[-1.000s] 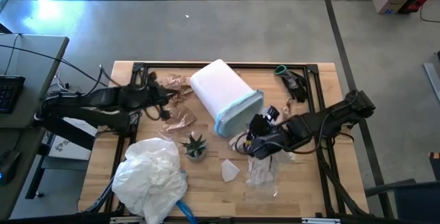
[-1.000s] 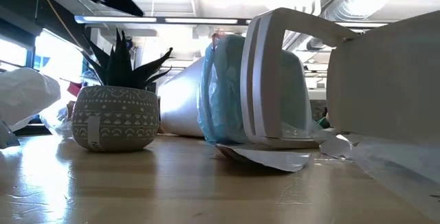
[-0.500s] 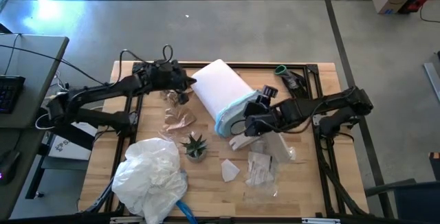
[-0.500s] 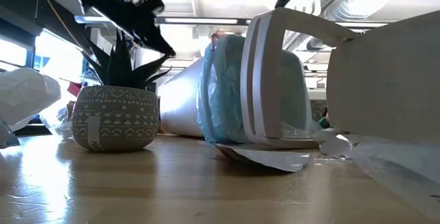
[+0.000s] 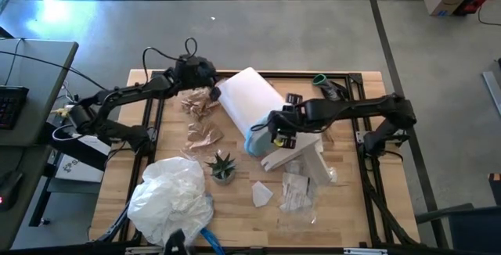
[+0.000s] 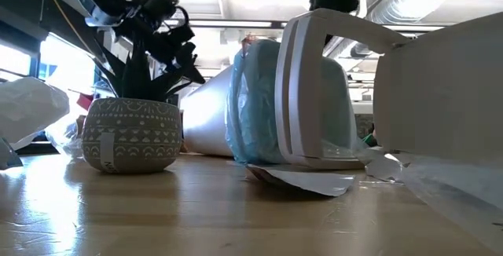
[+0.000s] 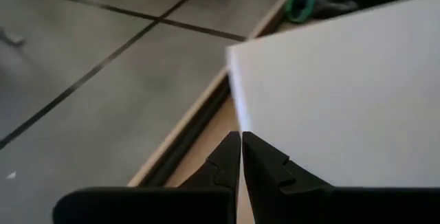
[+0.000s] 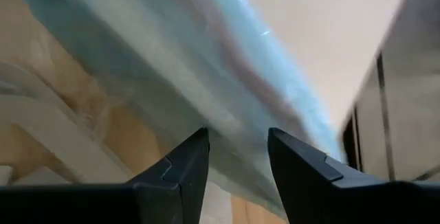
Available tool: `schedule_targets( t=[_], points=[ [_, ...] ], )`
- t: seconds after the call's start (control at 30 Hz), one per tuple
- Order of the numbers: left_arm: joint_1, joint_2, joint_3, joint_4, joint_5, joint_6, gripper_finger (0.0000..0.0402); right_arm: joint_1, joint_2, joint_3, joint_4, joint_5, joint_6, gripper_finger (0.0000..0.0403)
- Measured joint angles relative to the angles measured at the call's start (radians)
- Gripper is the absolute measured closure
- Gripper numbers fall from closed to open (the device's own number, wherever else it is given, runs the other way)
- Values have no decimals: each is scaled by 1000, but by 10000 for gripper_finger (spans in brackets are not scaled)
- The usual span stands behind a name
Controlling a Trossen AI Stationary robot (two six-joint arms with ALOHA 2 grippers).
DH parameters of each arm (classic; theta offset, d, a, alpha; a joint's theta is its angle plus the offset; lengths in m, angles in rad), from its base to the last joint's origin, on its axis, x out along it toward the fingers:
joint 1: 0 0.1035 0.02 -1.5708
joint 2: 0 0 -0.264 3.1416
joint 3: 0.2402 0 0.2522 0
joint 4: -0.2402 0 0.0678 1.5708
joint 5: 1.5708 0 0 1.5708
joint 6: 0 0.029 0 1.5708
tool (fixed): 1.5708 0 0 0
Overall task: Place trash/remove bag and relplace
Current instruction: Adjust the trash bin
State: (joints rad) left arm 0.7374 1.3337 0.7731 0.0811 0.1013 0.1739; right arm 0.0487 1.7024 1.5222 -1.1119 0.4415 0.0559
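The white bin [image 5: 249,102] lies on its side in the middle of the table, its open end toward the near right. The light-blue bag [image 5: 261,134] is folded over the bin's rim [image 6: 250,107]. My left gripper [image 5: 211,91] is shut, its tips at the bin's closed far-left end [image 7: 344,93]. My right gripper [image 5: 274,135] is open and points down at the bag-covered rim [image 8: 227,93], a finger on either side of it. Trash lies around: brown paper [image 5: 200,100], another brown piece [image 5: 203,136], a white scrap [image 5: 261,194] and clear wrappers [image 5: 297,194]. My left gripper has its shut fingertips [image 7: 240,145] right beside the edge of the bin's closed end [image 7: 237,107], coming nearly level from the table's left. Whether they touch the bin I cannot tell.
A white frame-like lid [image 5: 293,152] lies against the bin's open end. A small potted plant [image 5: 221,166] stands near the middle, a big crumpled white bag [image 5: 171,199] at the near left. A green-handled tool [image 5: 330,89] lies at the far right.
My left gripper has swung from the table's left side toward the far edge and right, and down to the bin's closed end, staying shut. My right gripper has shifted toward the far edge at the bin's open end and has rolled. The bin has not moved.
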Motion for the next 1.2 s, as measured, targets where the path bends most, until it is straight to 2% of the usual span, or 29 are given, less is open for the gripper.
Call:
schedule_targets(
  t=[0.1,0.23,0.43,0.63,0.97,1.2],
  points=[
    [64,38,2,28,88,-47,401,-3,8,-35,28,62,-12,265],
    [134,128,2,49,220,-137,401,-3,6,-52,87,80,-10,265],
    [160,252,2,99,355,-199,401,-9,6,-50,142,100,-53,265],
    [146,304,2,132,380,-197,401,-24,7,-51,163,146,-78,282],
    [144,303,2,139,380,-196,401,-18,8,-48,212,195,-154,377],
    [140,303,2,136,411,-226,401,-7,11,87,129,185,-154,385]
  ],
)
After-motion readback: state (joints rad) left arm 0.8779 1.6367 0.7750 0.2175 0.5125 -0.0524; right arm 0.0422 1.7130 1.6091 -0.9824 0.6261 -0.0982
